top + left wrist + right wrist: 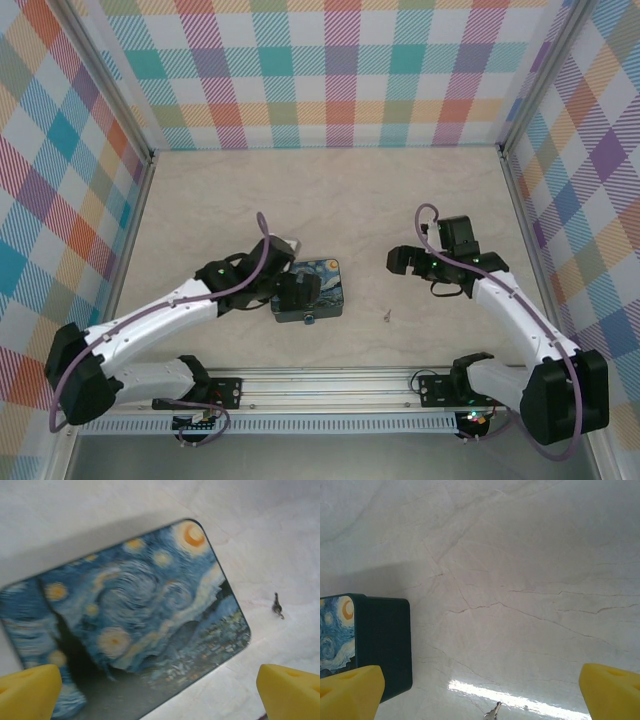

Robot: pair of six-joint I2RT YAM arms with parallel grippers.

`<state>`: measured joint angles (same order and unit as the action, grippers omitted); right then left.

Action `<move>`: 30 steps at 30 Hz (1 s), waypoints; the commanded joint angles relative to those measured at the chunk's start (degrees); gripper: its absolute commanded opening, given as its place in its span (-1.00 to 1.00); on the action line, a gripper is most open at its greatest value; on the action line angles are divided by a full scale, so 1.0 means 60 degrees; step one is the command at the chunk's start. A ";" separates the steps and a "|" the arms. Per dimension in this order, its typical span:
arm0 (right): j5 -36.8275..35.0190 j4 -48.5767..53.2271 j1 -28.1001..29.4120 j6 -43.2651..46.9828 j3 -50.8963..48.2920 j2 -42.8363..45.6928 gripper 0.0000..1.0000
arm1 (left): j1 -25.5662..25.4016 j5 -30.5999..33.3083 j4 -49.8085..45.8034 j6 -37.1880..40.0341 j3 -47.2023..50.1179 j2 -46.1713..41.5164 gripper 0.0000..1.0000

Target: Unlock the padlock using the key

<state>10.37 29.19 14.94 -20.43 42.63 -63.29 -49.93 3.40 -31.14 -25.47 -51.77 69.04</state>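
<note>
- early stage by the look of it: nothing grasped, nothing inserted, nothing turned.
- left gripper (160, 697): spread wide, empty, hovering over the painted box (140, 625).
- right gripper (480, 695): likewise wide apart and empty, above bare table (520, 580), just right of the box.
- key (388, 316): lying loose on the table, between the box and the right arm, apart from both grippers.
- padlock (310, 319): probably the small bluish speck at the near side of the box in the top view; too small to tell locked from unlocked.
- left to do, as judged: pick up the key, steady the padlock, insert, turn, free the shackle.
</note>
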 commanded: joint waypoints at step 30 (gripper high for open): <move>0.0055 0.1572 0.2400 -0.3313 -0.0887 -0.0874 0.38 | 0.1763 -0.0221 0.2446 0.0759 -0.1429 0.3835 1.00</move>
<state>11.00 37.28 27.22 -35.46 38.37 -66.96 -42.35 3.05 -17.17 -24.51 -58.85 89.52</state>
